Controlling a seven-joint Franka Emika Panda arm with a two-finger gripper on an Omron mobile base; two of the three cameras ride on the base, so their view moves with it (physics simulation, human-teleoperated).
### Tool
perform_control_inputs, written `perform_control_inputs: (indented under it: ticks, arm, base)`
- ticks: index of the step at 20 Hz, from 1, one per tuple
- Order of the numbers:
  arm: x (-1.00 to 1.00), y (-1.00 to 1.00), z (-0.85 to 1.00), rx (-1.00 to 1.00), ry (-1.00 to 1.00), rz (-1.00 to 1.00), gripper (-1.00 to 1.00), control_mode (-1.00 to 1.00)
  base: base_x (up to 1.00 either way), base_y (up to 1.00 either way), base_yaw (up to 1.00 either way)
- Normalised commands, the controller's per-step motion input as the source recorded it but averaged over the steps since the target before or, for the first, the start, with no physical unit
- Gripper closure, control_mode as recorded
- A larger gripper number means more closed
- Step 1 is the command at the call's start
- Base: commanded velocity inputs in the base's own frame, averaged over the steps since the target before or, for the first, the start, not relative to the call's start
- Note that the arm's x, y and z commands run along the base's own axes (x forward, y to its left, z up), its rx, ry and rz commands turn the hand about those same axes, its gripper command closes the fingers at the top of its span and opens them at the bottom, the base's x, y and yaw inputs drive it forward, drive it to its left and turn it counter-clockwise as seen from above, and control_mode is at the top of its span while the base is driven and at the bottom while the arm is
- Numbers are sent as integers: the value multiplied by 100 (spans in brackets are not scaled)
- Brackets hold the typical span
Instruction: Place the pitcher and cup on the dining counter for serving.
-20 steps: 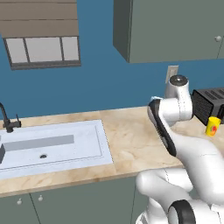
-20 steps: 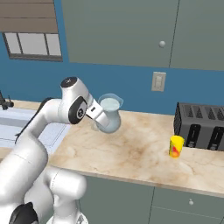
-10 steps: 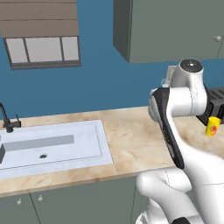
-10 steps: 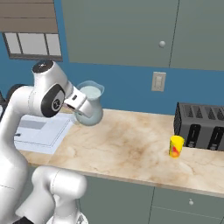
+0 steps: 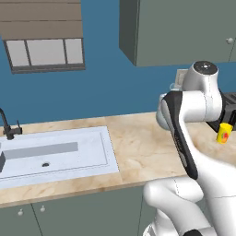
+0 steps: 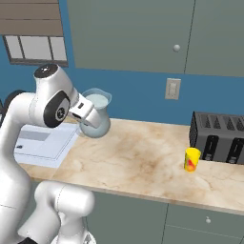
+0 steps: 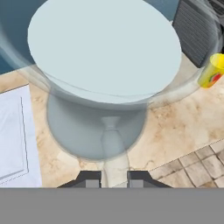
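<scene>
Glassy pitcher | held clear of worktop by tool, pinched narrow on its handle | likely slippery, fragile, tips easily | cup waits by toaster

I am seeing one pale blue-grey translucent pitcher, one small yellow cup, one black toaster, and one white sink.

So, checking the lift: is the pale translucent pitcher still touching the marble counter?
Apart. The right base view shows the pitcher carried clear above the counter.
</scene>
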Motion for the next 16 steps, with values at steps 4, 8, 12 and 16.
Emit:
perform_control_inputs:
  ticks: [4, 8, 12, 16]
  arm:
    - [-3, 0, 0, 0, 0, 0, 100, -100]
    - [-6, 7, 0, 0, 0, 3, 100, -100]
    - [-21, 9, 0, 0, 0, 6, 100, -100]
    - [-15, 14, 0, 0, 0, 7, 100, 100]
  base:
    - [0, 0, 0]
    - [0, 0, 0]
    - [0, 0, 0]
    - [-19, 14, 8]
